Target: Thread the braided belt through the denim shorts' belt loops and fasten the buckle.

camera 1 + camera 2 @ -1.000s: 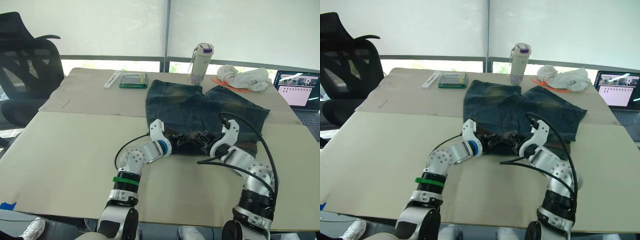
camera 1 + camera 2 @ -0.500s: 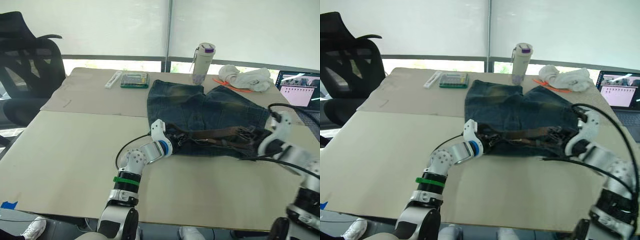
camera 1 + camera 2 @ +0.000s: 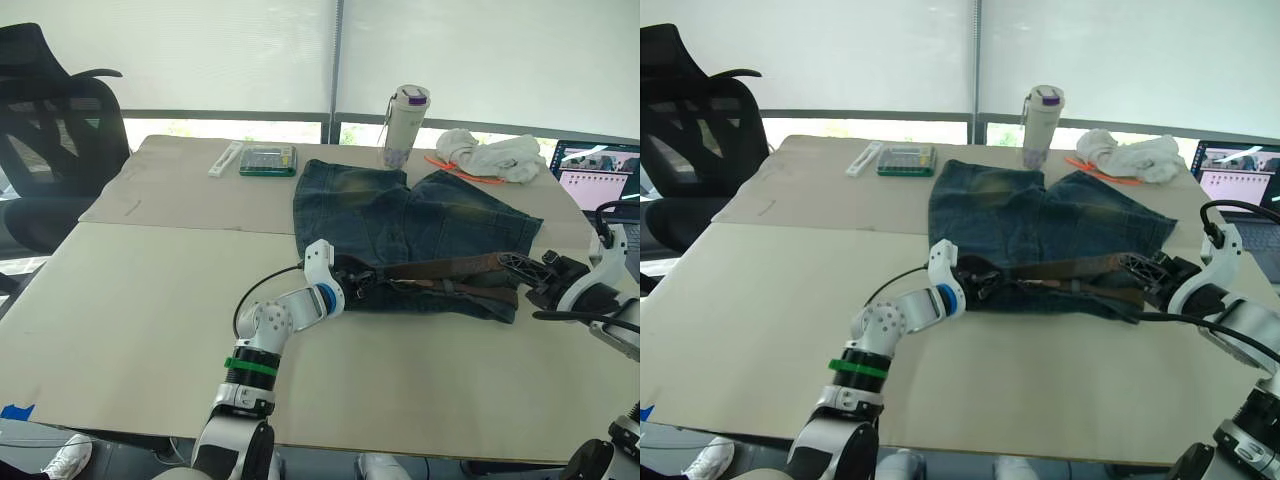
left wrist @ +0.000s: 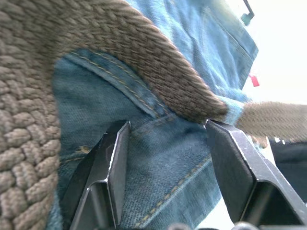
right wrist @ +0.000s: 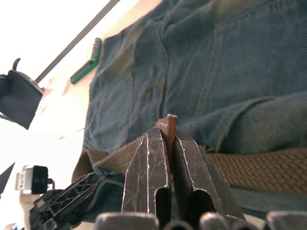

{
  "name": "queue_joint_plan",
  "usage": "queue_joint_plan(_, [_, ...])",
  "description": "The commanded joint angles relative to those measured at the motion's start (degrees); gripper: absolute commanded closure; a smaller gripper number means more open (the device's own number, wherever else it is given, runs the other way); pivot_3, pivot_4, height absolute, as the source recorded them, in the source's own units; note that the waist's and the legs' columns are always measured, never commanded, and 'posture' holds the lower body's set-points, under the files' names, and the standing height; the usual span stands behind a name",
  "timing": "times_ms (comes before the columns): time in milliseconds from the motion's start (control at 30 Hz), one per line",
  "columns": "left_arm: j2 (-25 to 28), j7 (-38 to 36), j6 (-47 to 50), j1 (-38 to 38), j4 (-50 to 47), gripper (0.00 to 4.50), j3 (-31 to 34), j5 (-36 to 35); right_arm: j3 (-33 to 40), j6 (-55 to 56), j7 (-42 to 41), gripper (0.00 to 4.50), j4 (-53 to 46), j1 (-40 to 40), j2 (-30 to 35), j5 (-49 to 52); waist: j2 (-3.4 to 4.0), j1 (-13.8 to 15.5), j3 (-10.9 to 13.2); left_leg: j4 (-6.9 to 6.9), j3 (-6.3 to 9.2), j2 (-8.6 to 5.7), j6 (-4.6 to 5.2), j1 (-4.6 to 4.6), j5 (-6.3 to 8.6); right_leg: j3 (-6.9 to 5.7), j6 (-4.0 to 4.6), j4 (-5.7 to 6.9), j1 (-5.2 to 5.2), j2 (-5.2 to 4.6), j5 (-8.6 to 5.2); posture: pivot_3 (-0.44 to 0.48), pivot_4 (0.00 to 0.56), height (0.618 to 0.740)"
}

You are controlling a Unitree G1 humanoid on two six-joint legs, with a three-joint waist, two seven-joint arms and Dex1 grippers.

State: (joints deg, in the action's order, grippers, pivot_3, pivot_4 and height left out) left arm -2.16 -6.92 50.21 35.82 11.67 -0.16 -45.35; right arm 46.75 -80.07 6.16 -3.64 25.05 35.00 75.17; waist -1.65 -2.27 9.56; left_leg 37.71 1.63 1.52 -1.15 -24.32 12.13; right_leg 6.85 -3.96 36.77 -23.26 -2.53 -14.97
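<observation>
The denim shorts (image 3: 415,225) lie at the table's (image 3: 130,290) far middle, the braided belt (image 3: 440,268) stretched along their waistband. The right gripper (image 5: 168,143) is closed on the belt's tip near the right edge. The left gripper (image 4: 165,143) stands partly open around the waistband, gripping nothing.

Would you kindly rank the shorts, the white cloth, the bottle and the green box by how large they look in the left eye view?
1. Shorts, clearly largest.
2. White cloth.
3. Bottle.
4. Green box.
Cloth and bottle look close. All sit near the table's far edge, so nearness barely skews this.
</observation>
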Motion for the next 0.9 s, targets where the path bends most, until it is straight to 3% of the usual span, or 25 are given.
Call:
queue_joint_plan(33, [4.91,-13.71,0.29,-0.93,-8.87,1.45,-0.39,-3.04,-0.11,2.11,1.16,4.46,-1.74,-0.07,0.31,2.91,0.02,-0.29,0.01,-0.02,0.00,0.01,0.00,0.02,0.00,0.00,0.00,0.01,0.00,0.01,0.00,0.000,0.150,0.737])
queue_joint_plan(233, [15.33,-33.28,-1.33,-2.90,-13.50,1.45,1.90,-6.24,-2.12,4.07,1.77,4.46,-1.32,-0.60,0.77,4.16,0.12,-0.52,0.01,-0.03,-0.06,0.09,0.00,0.04,0.00,0.02,0.01,0.03,-0.02,0.06,0.00,0.000,0.150,0.737])
queue_joint_plan(333, [18.14,-38.05,-3.92,-2.15,-10.31,1.45,1.80,-3.64,-3.13,5.15,1.85,4.46,-1.58,-1.07,0.88,4.40,0.14,-0.39,0.03,-0.03,-0.06,0.11,0.00,0.03,0.00,0.01,0.01,0.02,-0.02,0.06,0.00,0.000,0.150,0.737])
queue_joint_plan(433, [19.75,-37.74,-7.47,-1.62,-6.55,1.45,-2.40,4.29,-3.94,6.35,1.92,4.46,-2.32,-1.59,0.68,4.45,0.14,-0.14,0.02,-0.02,-0.07,0.09,0.00,0.03,0.00,0.02,0.01,-0.01,0.00,0.04,0.00,0.000,0.150,0.737])
queue_joint_plan(633, [15.87,-37.96,-13.54,-4.37,-7.17,1.25,-3.44,8.04,-5.52,8.62,2.52,4.50,-4.34,-3.61,0.25,5.95,0.14,0.04,0.03,-0.03,-0.05,0.11,0.05,-0.06,0.03,0.01,0.00,-0.11,0.00,0.04,0.00,0.000,0.150,0.737])
queue_joint_plan(800, [13.57,-35.21,-13.90,-5.12,-9.68,0.50,-2.92,8.98,-6.49,10.52,3.12,4.50,-5.10,-5.13,0.52,7.38,0.14,-0.10,0.03,-0.02,-0.05,0.12,0.05,-0.03,0.02,0.02,0.00,-0.03,0.00,0.05,0.00,0.000,0.150,0.737])
queue_joint_plan(833, [13.59,-35.28,-13.54,-5.34,-10.49,0.16,-3.13,8.93,-6.71,10.86,3.17,4.50,-5.14,-5.33,0.68,7.63,0.14,-0.12,0.03,-0.02,-0.05,0.12,0.05,-0.03,0.02,0.02,0.00,-0.03,0.00,0.05,0.00,0.000,0.150,0.737])
queue_joint_plan(900, [13.50,-34.33,-12.74,-5.62,-11.26,0.07,-3.28,9.40,-7.23,11.46,3.29,4.50,-5.20,-5.65,0.94,8.05,0.14,-0.16,0.02,-0.02,-0.05,0.12,0.05,-0.02,0.02,0.03,0.00,-0.03,0.00,0.05,0.00,0.000,0.150,0.737])
